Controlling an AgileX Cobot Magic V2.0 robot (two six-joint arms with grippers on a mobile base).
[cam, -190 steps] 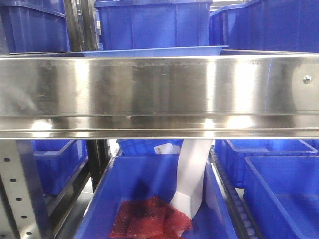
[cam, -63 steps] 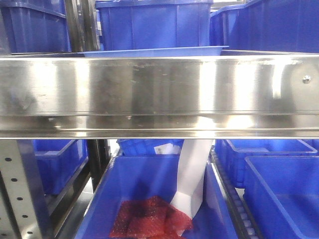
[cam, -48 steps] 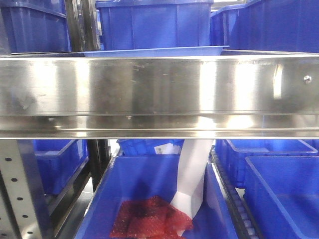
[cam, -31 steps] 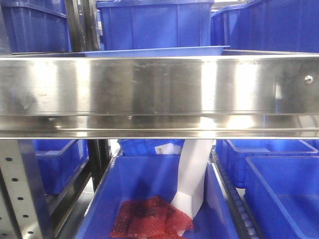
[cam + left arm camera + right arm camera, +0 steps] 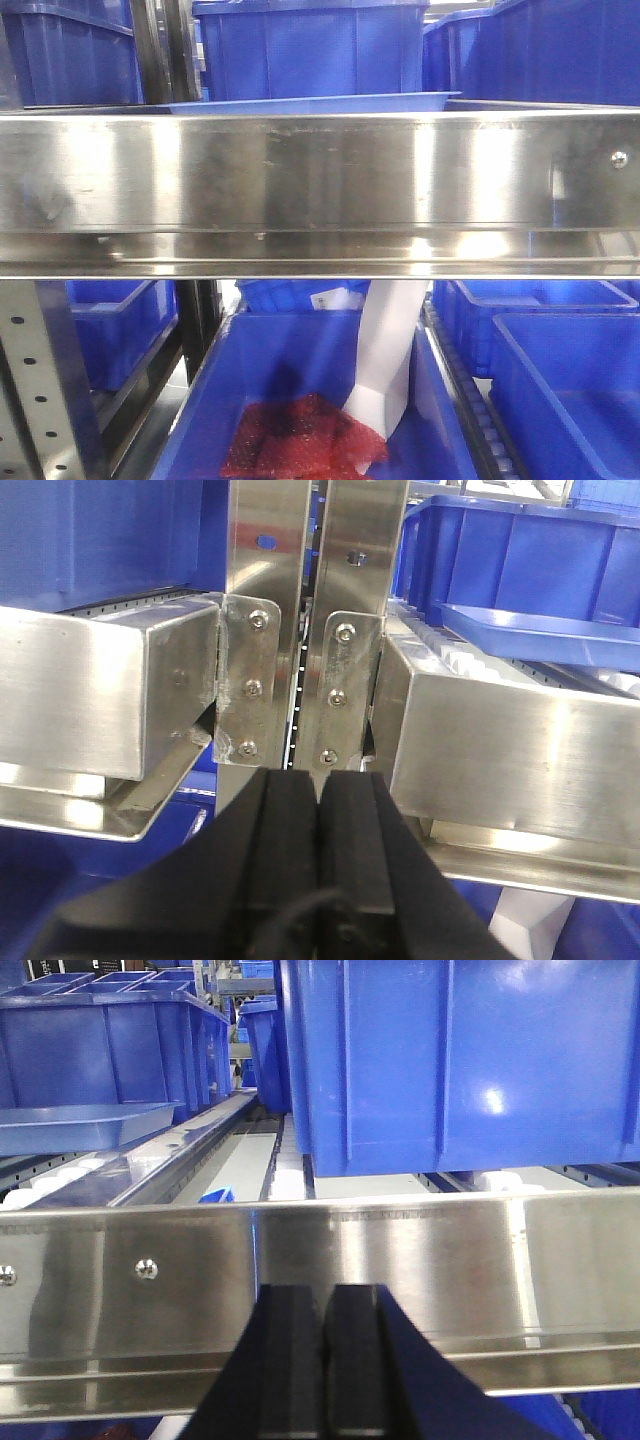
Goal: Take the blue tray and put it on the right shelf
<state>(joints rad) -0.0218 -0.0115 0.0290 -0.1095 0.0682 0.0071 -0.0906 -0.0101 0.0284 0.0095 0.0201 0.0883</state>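
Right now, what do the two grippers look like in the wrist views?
Both look alike: the left gripper and right gripper each have two flat matte black rectangular fingers on a black body widening toward the camera. A thin dark cable shows at the left one's base. No markings visible.

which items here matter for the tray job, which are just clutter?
Job:
- blue tray, sitting on the shelf
- right shelf, front rail
- left gripper, shut, empty
- right gripper, shut, empty

Clutter:
- deep blue bin behind the tray
- red bubble wrap in the lower bin
- white paper

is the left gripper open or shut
Shut and empty: in the left wrist view the left gripper has its two black pads pressed together, nothing between them.
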